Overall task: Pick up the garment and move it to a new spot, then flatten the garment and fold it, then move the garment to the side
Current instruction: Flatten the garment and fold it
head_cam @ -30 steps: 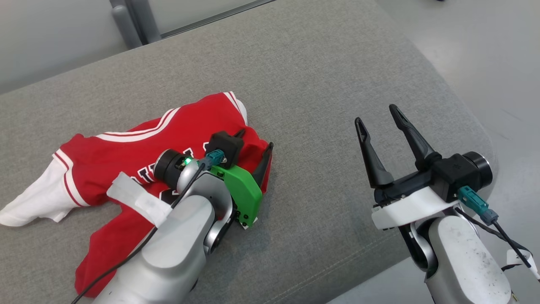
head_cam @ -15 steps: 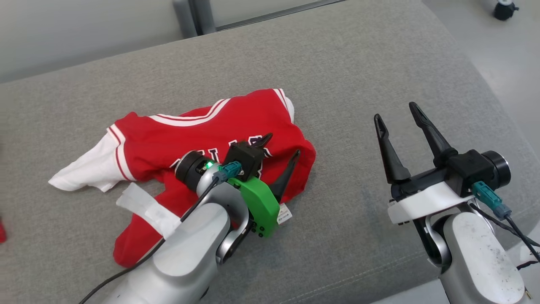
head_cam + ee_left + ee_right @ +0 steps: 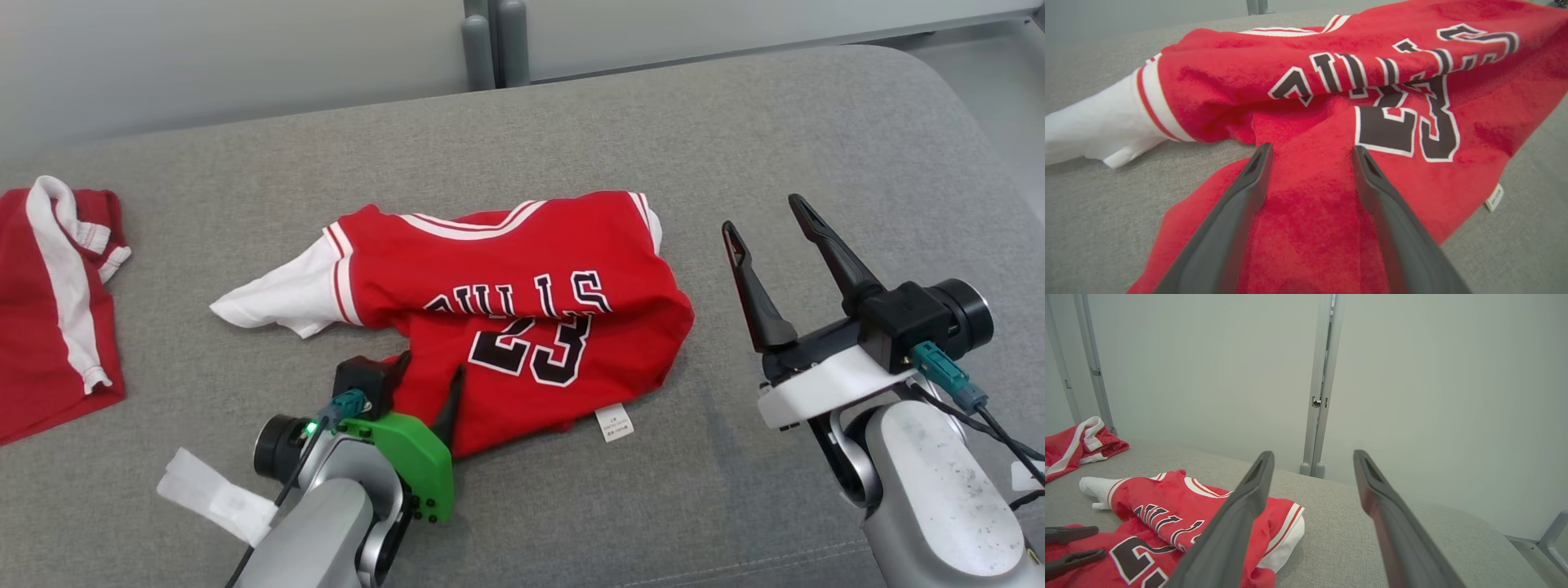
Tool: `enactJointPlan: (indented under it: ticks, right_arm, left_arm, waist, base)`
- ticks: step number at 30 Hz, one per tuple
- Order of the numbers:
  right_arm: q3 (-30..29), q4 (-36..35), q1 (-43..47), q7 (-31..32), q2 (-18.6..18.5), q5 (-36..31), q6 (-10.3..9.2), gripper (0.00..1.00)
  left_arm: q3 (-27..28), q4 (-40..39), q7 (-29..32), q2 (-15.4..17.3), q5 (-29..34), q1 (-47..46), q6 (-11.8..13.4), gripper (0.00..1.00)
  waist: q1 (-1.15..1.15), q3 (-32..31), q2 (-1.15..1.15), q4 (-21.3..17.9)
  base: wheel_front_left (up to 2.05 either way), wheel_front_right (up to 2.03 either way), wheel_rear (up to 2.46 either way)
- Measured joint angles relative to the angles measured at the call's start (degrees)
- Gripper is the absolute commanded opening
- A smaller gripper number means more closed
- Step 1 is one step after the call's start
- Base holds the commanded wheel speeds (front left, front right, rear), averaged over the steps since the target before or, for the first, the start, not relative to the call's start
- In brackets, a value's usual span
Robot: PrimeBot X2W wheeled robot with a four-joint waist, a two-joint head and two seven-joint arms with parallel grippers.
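The jersey (image 3: 522,310) lies rumpled, so flattening seems in hand. The left gripper (image 3: 431,367) and right gripper (image 3: 760,214) gape wide, empty. Next, each likely needs a hem corner.

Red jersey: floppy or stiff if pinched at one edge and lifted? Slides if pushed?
Likely floppy: the red jersey lies creased and folded over its lettering, so it should drape from one pinch. Probably light: thin cloth lying low on the grey couch. A push would likely bunch it; the couch weave looks grippy.
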Motion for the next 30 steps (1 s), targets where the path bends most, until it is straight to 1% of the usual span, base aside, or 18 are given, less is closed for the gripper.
enactJointPlan:
  ticks: [4, 8, 15, 18, 25, 29, 30]
  right_arm:
    - [0.02, 0.11, -0.76, 0.00, -0.35, 0.00, 0.01, 1.00]
    - [0.76, 0.78, -0.71, 0.00, 0.35, 0.05, 0.34, 1.00]
    - [1.24, 0.96, -0.16, 0.00, 0.82, 0.23, 0.52, 1.00]
    - [1.10, 1.02, 0.01, 0.00, 0.86, 0.32, 0.51, 1.00]
    - [0.75, 1.23, 1.15, 0.00, 0.85, 0.49, 0.49, 1.00]
    - [0.80, 1.24, 1.15, 0.00, 0.88, 0.49, 0.49, 1.00]
    - [0.85, 1.24, 1.15, 0.00, 0.89, 0.49, 0.49, 1.00]
  left_arm:
    - [2.98, 1.44, -1.00, 0.49, -1.58, 3.32, 0.47, 1.00]
    - [4.34, 2.13, -1.35, 0.65, -2.44, 4.83, 0.51, 1.00]
    - [7.31, 2.19, -1.77, 2.32, -4.39, 6.54, 0.94, 1.00]
    - [8.71, 1.75, -1.76, 2.23, -6.73, 8.59, 0.94, 1.00]
    - [8.45, 1.11, -0.91, 2.36, -7.72, 11.04, 0.94, 1.00]
    - [7.13, 0.67, 0.40, 2.46, -7.72, 11.78, 0.91, 1.00]
    - [6.71, 0.57, 0.83, 2.46, -7.72, 11.98, 0.86, 0.97]
  waist:
    - [0.00, -1.24, 0.00, 2.39]
    - [0.00, -2.37, 0.00, 3.78]
    - [0.00, -3.65, 0.00, 4.48]
    - [0.00, -3.83, 0.00, 4.32]
    - [0.00, -4.27, 0.00, 4.12]
    - [0.00, -4.61, 0.00, 4.18]
    - [0.00, -4.70, 0.00, 4.20]
  base:
    - [0.00, 0.00, 0.00]
    - [0.00, 0.00, 0.00]
    - [0.00, 0.00, 0.00]
    - [0.00, 0.00, 0.00]
    - [0.00, 0.00, 0.00]
    - [0.00, 0.00, 0.00]
    - [0.00, 0.00, 0.00]
